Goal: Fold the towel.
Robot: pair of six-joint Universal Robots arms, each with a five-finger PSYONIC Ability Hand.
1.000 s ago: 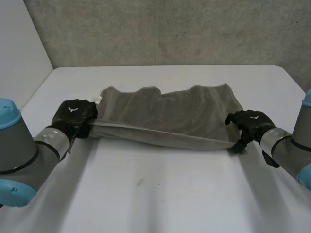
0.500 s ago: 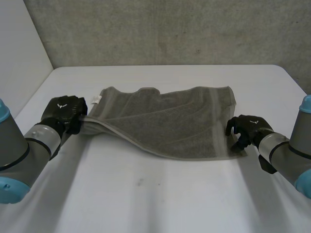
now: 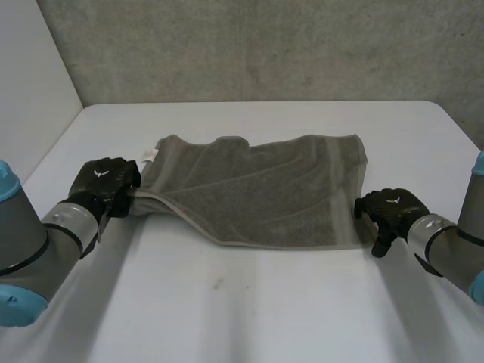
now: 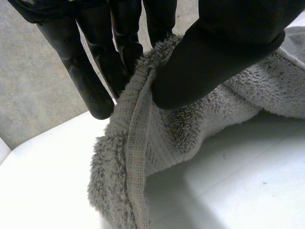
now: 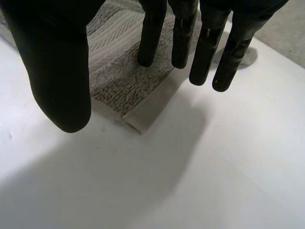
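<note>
White table (image 3: pixel 249 318) bears a towel (image 3: pixel 265 197); left hand (image 3: pixel 106 181) pinches its corner, right hand (image 3: pixel 389 208) open.

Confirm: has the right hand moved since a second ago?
Yes. The right hand has released the towel and backed toward the near edge of the table.

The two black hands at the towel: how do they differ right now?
The left hand pinches the towel's edge between thumb and fingers; the right hand holds nothing, its fingers straight. The left hand's end of the towel is raised off the table; the corner by the right hand lies flat. Both are black, one at each end of the towel.
</note>
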